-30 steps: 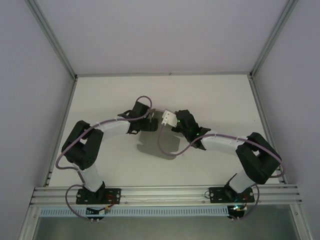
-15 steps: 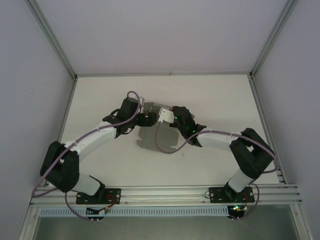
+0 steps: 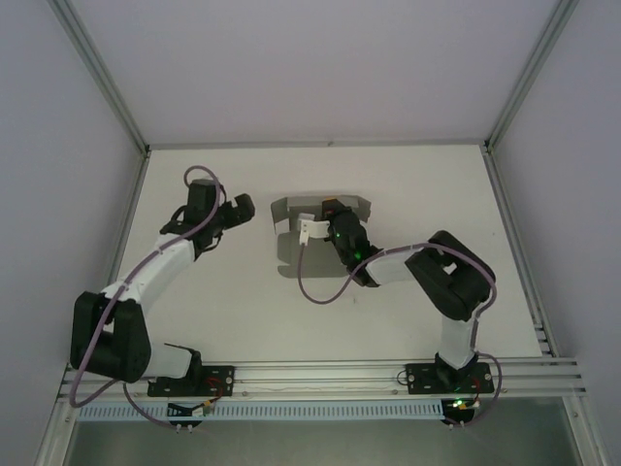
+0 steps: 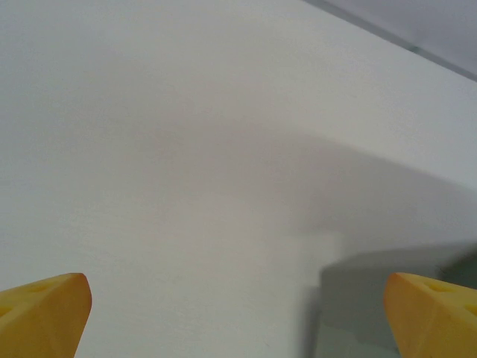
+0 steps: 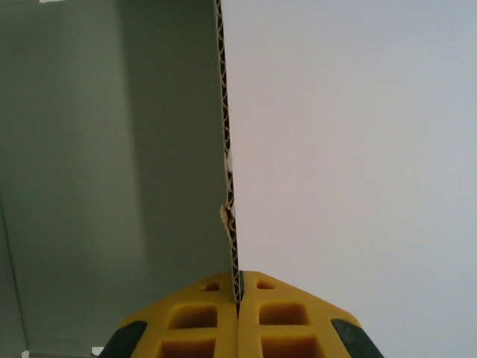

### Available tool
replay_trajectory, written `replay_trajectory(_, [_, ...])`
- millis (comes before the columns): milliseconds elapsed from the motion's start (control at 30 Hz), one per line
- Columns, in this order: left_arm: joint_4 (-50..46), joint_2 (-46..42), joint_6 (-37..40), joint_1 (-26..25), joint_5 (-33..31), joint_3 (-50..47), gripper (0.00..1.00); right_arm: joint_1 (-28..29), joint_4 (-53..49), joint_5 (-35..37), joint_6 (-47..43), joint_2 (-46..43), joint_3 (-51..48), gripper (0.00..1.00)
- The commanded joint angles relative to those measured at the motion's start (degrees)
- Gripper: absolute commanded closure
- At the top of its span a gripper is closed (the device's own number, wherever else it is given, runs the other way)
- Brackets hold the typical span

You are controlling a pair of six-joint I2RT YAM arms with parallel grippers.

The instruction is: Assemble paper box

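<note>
Mid-fold: right gripper [image 5: 238,289] pinches the thin grey card paper box [image 5: 112,149] edge; wide-open left gripper [image 3: 236,211] should brace next.

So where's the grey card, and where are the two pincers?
paper box [image 3: 288,255]: overhead view, its bare lower-left panel.
right pincer [image 5: 238,289]: right wrist view, where its yellow fingertips clamp the box's edge.
left pincer [image 4: 238,315]: left wrist view, the gap between its open yellow fingertips.
</note>
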Motion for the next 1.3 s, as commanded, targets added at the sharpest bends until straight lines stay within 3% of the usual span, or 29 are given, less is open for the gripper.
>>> replay_trajectory(0, [3.5, 5.3, 0.7, 1.1, 1.1, -1.3, 0.00, -0.3, 11.8, -0.4, -6.1, 3.0, -1.4, 0.96])
replay_trajectory(133, [6.9, 10.5, 4.2, 0.7, 5.1, 0.2, 0.00, -0.4, 11.7, -0.8, -4.5, 2.7, -2.6, 0.96])
replay_trajectory(333, [9.3, 18.3, 10.0, -3.1, 9.5, 3.8, 0.20, -0.3, 8.8, -0.4, -2.6, 2.1, -3.3, 0.95])
replay_trajectory(567, [14.0, 21.0, 12.6, -8.0, 13.3, 4.7, 0.26, -0.4, 5.7, 0.0, -1.0, 1.9, -2.6, 0.95])
replay_trajectory(1067, [21.4, 23.6, 17.3, -14.3, 9.3, 1.8, 0.53, -0.3, 1.1, 0.5, 1.2, 1.3, -3.1, 0.95])
replay_trajectory(1267, [26.6, 22.5, 17.7, -14.8, 10.3, -1.6, 0.55, -0.3, -0.3, 0.8, 2.2, 1.0, -3.4, 0.95])
